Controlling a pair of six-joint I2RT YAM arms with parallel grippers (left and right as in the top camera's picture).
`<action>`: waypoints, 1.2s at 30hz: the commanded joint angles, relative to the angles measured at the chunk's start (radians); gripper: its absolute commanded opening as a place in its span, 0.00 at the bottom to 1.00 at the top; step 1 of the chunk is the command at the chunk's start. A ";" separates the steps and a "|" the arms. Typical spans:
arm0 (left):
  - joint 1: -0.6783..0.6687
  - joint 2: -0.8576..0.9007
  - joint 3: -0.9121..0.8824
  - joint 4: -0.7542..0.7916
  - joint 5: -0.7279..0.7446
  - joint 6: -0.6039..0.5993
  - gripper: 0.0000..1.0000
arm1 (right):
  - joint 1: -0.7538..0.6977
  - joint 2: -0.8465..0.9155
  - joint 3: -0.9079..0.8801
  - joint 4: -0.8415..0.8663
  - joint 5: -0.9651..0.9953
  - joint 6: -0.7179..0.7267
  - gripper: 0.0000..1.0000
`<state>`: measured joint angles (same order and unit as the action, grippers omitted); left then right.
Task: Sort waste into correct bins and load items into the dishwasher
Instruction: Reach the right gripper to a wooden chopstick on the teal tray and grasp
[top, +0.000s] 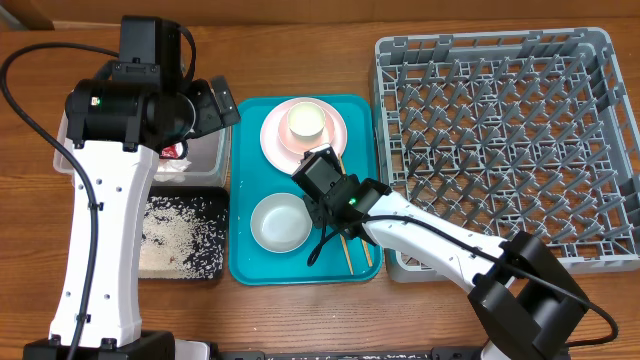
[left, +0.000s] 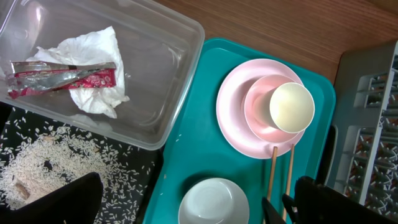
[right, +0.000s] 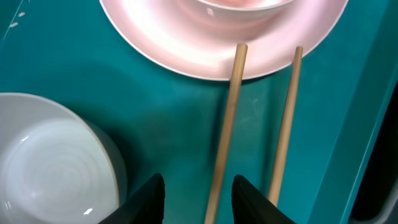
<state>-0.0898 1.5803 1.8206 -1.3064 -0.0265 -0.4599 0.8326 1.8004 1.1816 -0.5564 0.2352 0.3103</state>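
Note:
A pink plate (top: 273, 140) (left: 231, 124) (right: 186, 43) on the teal tray carries a smaller bowl (left: 258, 118) with a white cup (top: 308, 121) (left: 291, 107) in it. A white bowl (top: 279, 222) (left: 213, 202) (right: 50, 162) sits in front of it. My right gripper (top: 325, 228) (right: 198, 180) hovers low and open, and its fingers straddle the left chopstick (right: 227, 124). My left gripper (top: 218, 105) (left: 196, 199) hangs high and wide open, holding nothing. The clear tub (top: 208, 152) (left: 168, 81) holds the red wrapper (left: 62, 78) and the napkin (left: 99, 56). Rice covers the black tray (top: 180, 235) (left: 56, 162).
The grey dish rack (top: 500, 150) (left: 373, 124) stands at the right with nothing in it. The teal tray (top: 250, 262) (left: 205, 124) (right: 155, 112) lies between the bins and the rack. The second chopstick (right: 283, 124) lies beside the first, near the tray's right wall.

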 joint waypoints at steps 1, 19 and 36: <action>0.005 0.004 0.006 0.001 0.001 0.019 1.00 | -0.003 -0.003 -0.002 0.006 0.019 0.004 0.37; 0.005 0.004 0.006 0.001 0.001 0.019 1.00 | -0.003 -0.002 -0.020 0.071 0.019 0.005 0.38; 0.005 0.004 0.006 0.001 0.001 0.019 1.00 | -0.003 -0.002 -0.134 0.223 0.068 0.001 0.44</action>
<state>-0.0898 1.5803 1.8206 -1.3060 -0.0265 -0.4599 0.8326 1.8004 1.0527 -0.3405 0.2802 0.3107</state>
